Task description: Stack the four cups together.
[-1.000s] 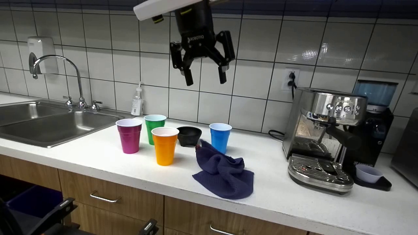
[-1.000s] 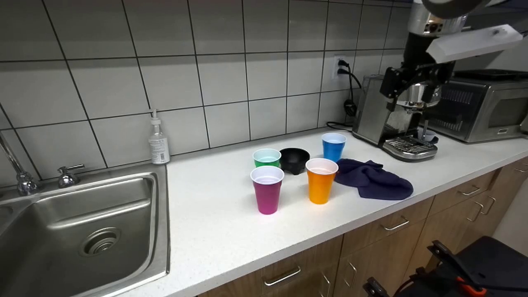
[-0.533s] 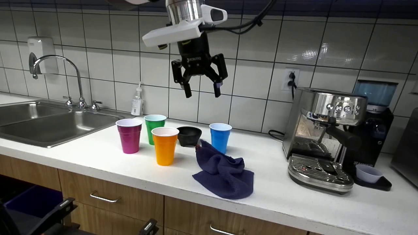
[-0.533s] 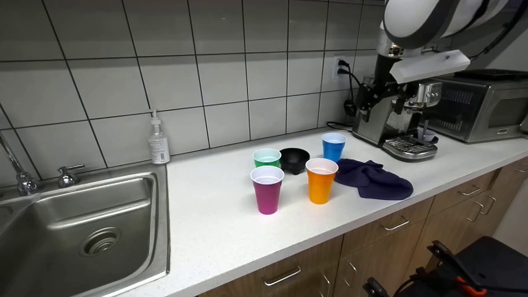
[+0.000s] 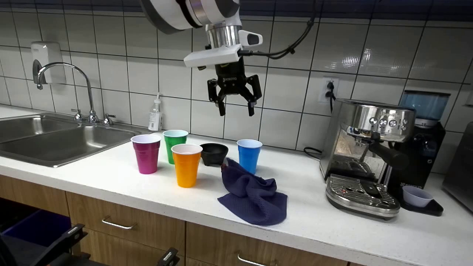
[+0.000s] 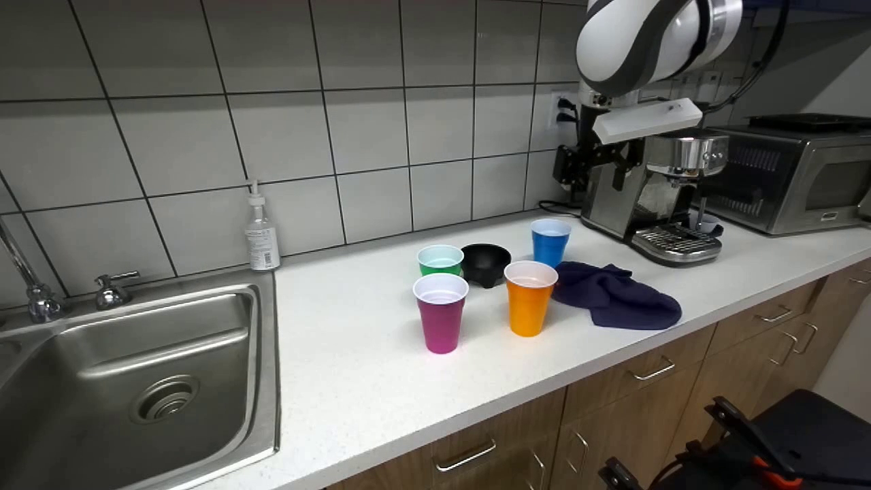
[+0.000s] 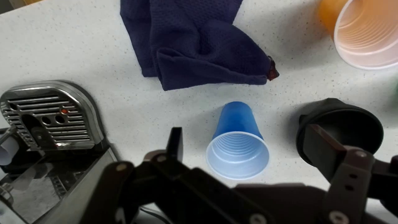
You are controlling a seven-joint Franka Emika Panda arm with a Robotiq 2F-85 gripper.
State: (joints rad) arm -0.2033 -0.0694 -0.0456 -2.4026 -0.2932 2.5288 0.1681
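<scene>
Four cups stand upright and apart on the counter: purple (image 5: pixel 146 156), green (image 5: pixel 175 142), orange (image 5: pixel 186 169) and blue (image 5: pixel 249 158). In an exterior view the purple cup (image 6: pixel 441 325) partly covers the green cup (image 6: pixel 440 261). My gripper (image 5: pixel 236 113) hangs open in the air above the blue cup, holding nothing. In the wrist view the blue cup (image 7: pixel 238 119) shows its white mouth between the spread fingers (image 7: pixel 176 141), touching neither as far as I can see. The orange cup (image 7: pixel 370 34) is cut off at the upper right there.
A black bowl (image 5: pixel 214 154) sits between the green and blue cups. A crumpled navy towel (image 5: pixel 258 199) lies in front of the blue cup. To one side stands an espresso machine (image 5: pixel 366 147); the sink (image 5: pixel 79 142) is at the opposite end. Tiled wall behind.
The arm has come down, and the gripper has dropped lower over the blue cup, shifting toward the sink in an exterior view. Its jaws have stayed open. Cups, bowl and towel have not moved.
</scene>
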